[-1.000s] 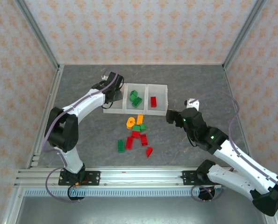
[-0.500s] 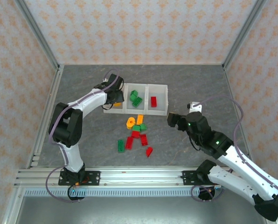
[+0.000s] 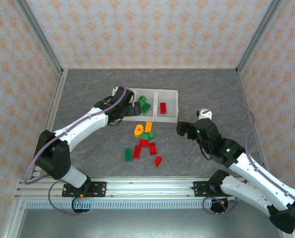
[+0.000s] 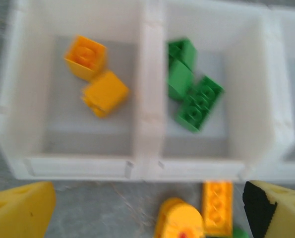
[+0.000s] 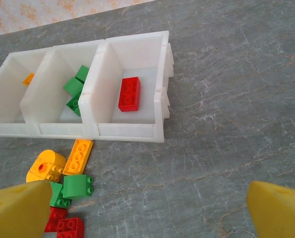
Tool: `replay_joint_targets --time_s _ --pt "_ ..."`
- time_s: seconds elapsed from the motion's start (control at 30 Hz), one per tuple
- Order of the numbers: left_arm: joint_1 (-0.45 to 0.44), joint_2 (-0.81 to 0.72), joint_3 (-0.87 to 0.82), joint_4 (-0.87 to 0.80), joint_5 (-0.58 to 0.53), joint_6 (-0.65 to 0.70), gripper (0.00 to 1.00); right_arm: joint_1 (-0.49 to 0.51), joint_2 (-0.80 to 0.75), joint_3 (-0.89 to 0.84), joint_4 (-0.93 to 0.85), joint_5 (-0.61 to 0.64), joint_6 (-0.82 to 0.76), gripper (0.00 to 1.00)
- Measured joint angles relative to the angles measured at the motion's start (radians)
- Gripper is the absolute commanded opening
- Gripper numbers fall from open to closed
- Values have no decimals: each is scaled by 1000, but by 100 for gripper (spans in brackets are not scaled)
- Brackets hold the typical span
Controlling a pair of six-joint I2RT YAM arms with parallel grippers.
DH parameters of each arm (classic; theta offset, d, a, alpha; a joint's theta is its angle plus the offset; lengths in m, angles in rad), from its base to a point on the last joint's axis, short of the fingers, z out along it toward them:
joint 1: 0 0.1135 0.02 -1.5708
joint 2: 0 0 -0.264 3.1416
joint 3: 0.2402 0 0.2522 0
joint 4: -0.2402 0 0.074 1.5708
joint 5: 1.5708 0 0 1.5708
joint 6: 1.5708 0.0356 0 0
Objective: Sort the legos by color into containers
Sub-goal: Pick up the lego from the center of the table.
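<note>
- Setting: a robotics laboratory test cell.
- Enclosure: aluminium frame posts (image 3: 40, 37) hold patterned wall panels (image 3: 147, 29) around a grey stone-look tabletop (image 3: 88, 89).
- Mounting: a left arm (image 3: 80, 126) and a right arm (image 3: 246, 167) are bolted to a slotted metal rail (image 3: 147, 187).

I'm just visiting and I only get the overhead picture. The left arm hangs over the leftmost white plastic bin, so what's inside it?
Observer: The left wrist camera shows two orange-yellow plastic bricks lying close together in that leftmost white translucent plastic bin.
Operator: Is that arm's claw carrying a brick?
Observer: No. The left claw is open, its yellow fingertips wide apart with nothing between them.
Operator: And the other arm?
Observer: The right claw is open too and empty, over the grey table.
</note>
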Motion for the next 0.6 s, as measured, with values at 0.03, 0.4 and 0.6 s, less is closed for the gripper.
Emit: replay_joint_targets --time_s 0.03,0.4,0.6 --pt "-25 1 -6 -1 6 2 99 0 3 -2 0 0 0 100" --pt "-108 113 -17 -2 54 26 97 0 10 -6 0 0 0 100" --pt "-134 205 -17 -2 58 45 84 0 10 -6 0 0 0 100"
